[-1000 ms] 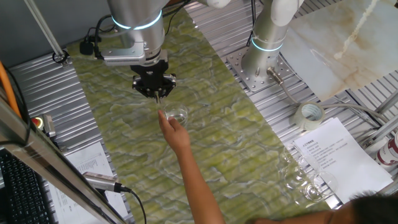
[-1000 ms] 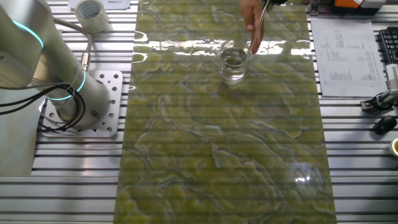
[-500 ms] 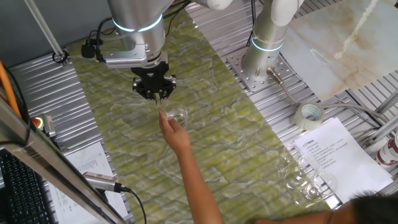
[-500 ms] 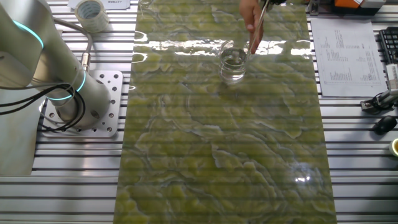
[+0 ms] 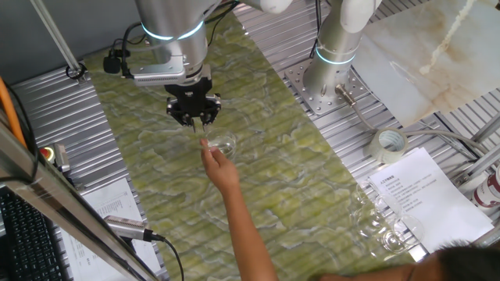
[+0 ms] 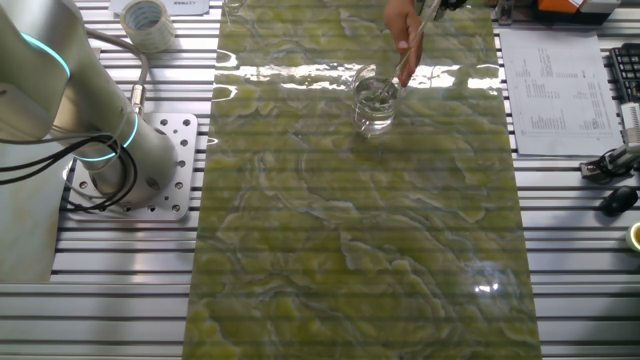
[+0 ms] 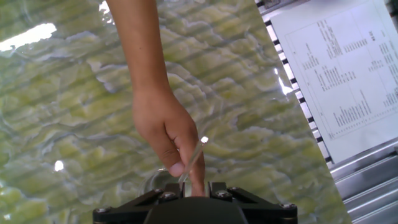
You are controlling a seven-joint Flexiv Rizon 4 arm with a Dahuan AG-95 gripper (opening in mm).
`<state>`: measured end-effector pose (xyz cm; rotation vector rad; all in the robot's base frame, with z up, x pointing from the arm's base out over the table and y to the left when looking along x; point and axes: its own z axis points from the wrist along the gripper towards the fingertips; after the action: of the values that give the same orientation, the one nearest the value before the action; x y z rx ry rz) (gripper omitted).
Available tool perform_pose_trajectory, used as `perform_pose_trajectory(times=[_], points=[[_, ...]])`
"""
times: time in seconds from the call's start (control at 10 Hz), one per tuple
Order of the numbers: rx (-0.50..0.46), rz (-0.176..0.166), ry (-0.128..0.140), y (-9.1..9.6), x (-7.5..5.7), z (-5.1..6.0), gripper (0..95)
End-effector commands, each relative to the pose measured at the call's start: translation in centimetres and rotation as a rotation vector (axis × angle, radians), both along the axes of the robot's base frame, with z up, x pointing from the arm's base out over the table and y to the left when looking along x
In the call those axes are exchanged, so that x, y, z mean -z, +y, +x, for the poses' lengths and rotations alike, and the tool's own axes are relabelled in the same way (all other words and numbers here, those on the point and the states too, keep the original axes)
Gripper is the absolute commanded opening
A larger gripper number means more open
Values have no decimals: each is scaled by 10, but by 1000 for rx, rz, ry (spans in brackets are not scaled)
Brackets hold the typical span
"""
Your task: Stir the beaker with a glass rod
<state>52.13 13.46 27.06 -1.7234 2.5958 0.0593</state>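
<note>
The worktop (image 5: pixel 94 101) is ribbed aluminium with a green marbled mat (image 6: pixel 350 250) laid down its middle, most likely so the clear glassware stands out and does not slide. The Flexiv arm (image 5: pixel 168 35) hangs over the mat's far end in one fixed view, its claw (image 5: pixel 193 119) pointing down just above and beside the beaker (image 6: pixel 374 100). A person's forearm (image 5: pixel 246 222) reaches in from the near edge, and the hand (image 7: pixel 165 127) sits right at the claw, pinching the glass rod (image 7: pixel 193 160) and, by my reading, steadying or feeding it between the fingers.

The rod slants down from the claw so its lower end dips into the beaker's mouth, which stands upright on the mat with liquid in it (the slant suits stirring round the wall). The claw is not clenched on the rod but loose; the fixed view shows the fingertips apart.
</note>
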Motion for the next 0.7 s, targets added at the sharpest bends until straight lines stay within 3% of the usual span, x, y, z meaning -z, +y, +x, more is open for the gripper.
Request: perform_pose_trajectory(times=[0.1,0.2,0.3,0.4,0.6,0.7], points=[[5,0,1,0,0,0,190],[14,-2,1,0,0,0,190],[47,-2,3,0,-2,-1,380],[135,-18,10,0,-6,-3,380],[272,-30,18,-3,-10,-3,0],[363,-31,20,-7,-13,-3,0]])
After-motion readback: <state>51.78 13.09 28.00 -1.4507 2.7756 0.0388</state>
